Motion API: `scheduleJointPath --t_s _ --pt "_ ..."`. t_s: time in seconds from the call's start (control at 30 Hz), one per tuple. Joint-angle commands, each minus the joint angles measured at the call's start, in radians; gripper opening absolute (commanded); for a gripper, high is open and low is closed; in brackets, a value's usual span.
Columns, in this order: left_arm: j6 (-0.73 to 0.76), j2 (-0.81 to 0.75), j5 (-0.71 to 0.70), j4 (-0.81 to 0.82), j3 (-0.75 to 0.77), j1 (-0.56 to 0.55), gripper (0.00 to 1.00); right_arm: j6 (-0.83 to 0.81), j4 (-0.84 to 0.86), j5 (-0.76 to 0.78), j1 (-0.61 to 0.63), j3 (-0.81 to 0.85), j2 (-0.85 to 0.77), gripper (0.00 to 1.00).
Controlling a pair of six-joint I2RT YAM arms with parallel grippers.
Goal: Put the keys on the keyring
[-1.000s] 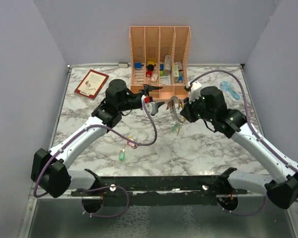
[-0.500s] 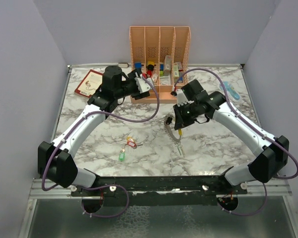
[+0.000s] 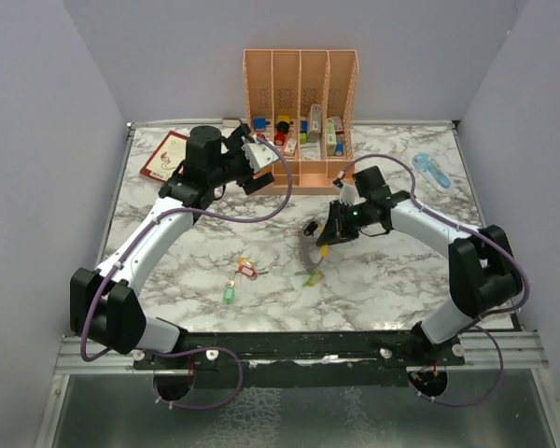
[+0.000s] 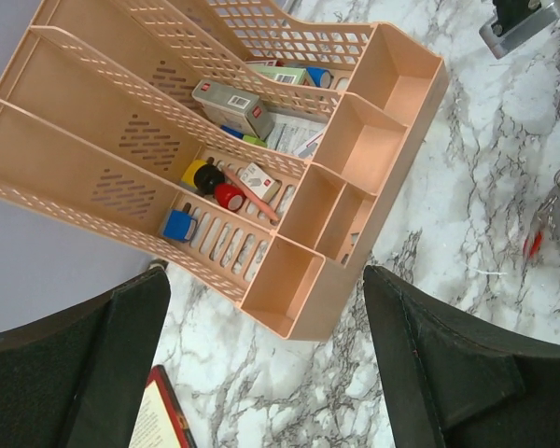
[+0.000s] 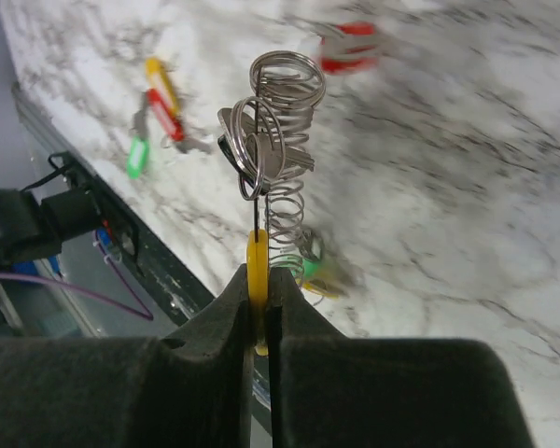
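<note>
The keyring [image 5: 285,84] is hanging over the worktop's middle, a threaded key [image 5: 271,159] already dangling on it; my right gripper [image 5: 259,280] is pinching its yellow tag [image 5: 256,261]. Loose keys [image 3: 247,271] are lying toward the near edge, waiting. My left gripper [image 3: 259,159] is gaping empty by the organizer [image 4: 303,317]. My right wrist view and the top view are showing the pinch.

No legible text on any object
</note>
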Motion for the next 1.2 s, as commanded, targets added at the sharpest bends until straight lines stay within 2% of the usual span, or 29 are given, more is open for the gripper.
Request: scheduleJointPath --t_s 0.0,0.2,0.23,0.27,0.3,0.4,0.43,0.47,0.5,0.67,0.73,0.9,1.17 --pt "-0.025 0.008 -0.007 -0.008 0.005 0.003 0.88 0.025 0.127 -0.019 -0.07 -0.048 0.019 0.01" --pt "-0.019 0.02 -0.005 -0.012 0.006 0.003 0.89 -0.037 0.042 0.065 -0.169 -0.037 0.04 0.02" --pt "-0.02 0.021 -0.007 -0.011 0.006 0.003 0.9 -0.045 0.021 0.098 -0.183 -0.035 0.038 0.06" --pt "-0.02 0.024 -0.009 -0.011 0.004 0.003 0.9 -0.054 -0.003 0.127 -0.196 -0.034 0.033 0.2" --pt "-0.02 0.023 -0.008 -0.008 0.002 0.003 0.9 -0.068 -0.024 0.145 -0.208 -0.033 0.026 0.24" --pt "-0.023 0.028 -0.003 0.001 -0.003 0.003 0.91 -0.091 -0.052 0.167 -0.253 -0.045 -0.005 0.18" --pt "-0.025 0.031 -0.001 0.003 -0.003 0.003 0.91 -0.094 -0.062 0.193 -0.265 -0.044 -0.014 0.24" --pt "-0.029 0.034 -0.002 0.006 -0.003 0.003 0.91 -0.1 -0.079 0.229 -0.276 -0.039 -0.019 0.37" --pt "-0.032 0.037 -0.003 0.005 -0.001 0.003 0.92 -0.101 -0.104 0.285 -0.283 -0.029 -0.025 0.44" --pt "-0.034 0.047 -0.002 -0.017 0.015 0.003 0.96 -0.104 -0.177 0.438 -0.294 0.018 -0.09 0.6" --pt "-0.029 0.053 0.005 -0.038 0.025 0.003 0.96 -0.112 -0.184 0.458 -0.294 0.044 -0.117 0.6" --pt "0.012 0.062 -0.007 -0.081 0.018 0.003 0.96 -0.194 -0.139 0.322 -0.292 0.039 -0.162 0.6" --pt "0.072 0.017 0.003 -0.169 -0.073 0.007 0.96 -0.205 -0.105 0.306 -0.293 -0.041 -0.224 0.59"
